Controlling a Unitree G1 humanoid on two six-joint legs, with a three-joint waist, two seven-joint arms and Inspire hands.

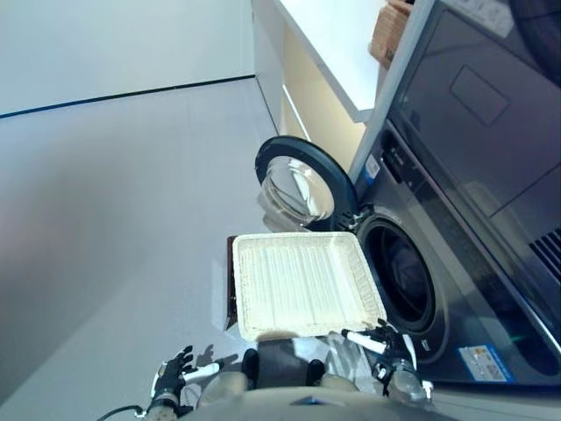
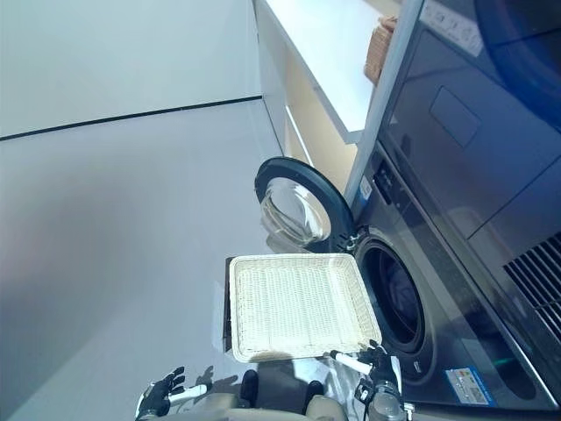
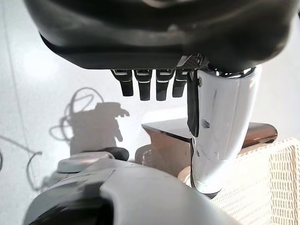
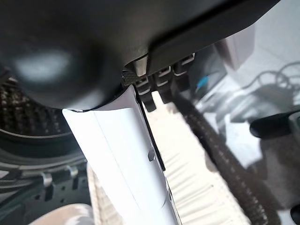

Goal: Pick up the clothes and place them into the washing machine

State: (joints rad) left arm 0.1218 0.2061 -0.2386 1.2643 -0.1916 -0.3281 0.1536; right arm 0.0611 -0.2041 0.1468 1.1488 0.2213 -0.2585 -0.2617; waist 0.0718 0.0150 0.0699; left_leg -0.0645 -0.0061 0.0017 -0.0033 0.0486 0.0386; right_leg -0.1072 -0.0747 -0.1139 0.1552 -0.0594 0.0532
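Observation:
The shallow white wicker basket (image 1: 302,285) rests on a low dark brown box (image 1: 232,289) beside the washing machine (image 1: 456,263); I see no clothes in it. The machine's round door (image 1: 302,184) stands open and its dark drum opening (image 1: 403,276) faces the basket. My left hand (image 1: 175,373) hangs low at the lower left, open, holding nothing. My right hand (image 1: 386,346) is open with a white-covered thumb, just off the basket's near right corner, by the drum opening. The right wrist view shows the basket's rim (image 4: 187,168) past straight fingers (image 4: 161,86).
A white counter (image 1: 337,44) with a brown wicker container (image 1: 390,31) on it runs along the back beside the machine. Pale grey floor (image 1: 114,219) spreads to the left of the basket.

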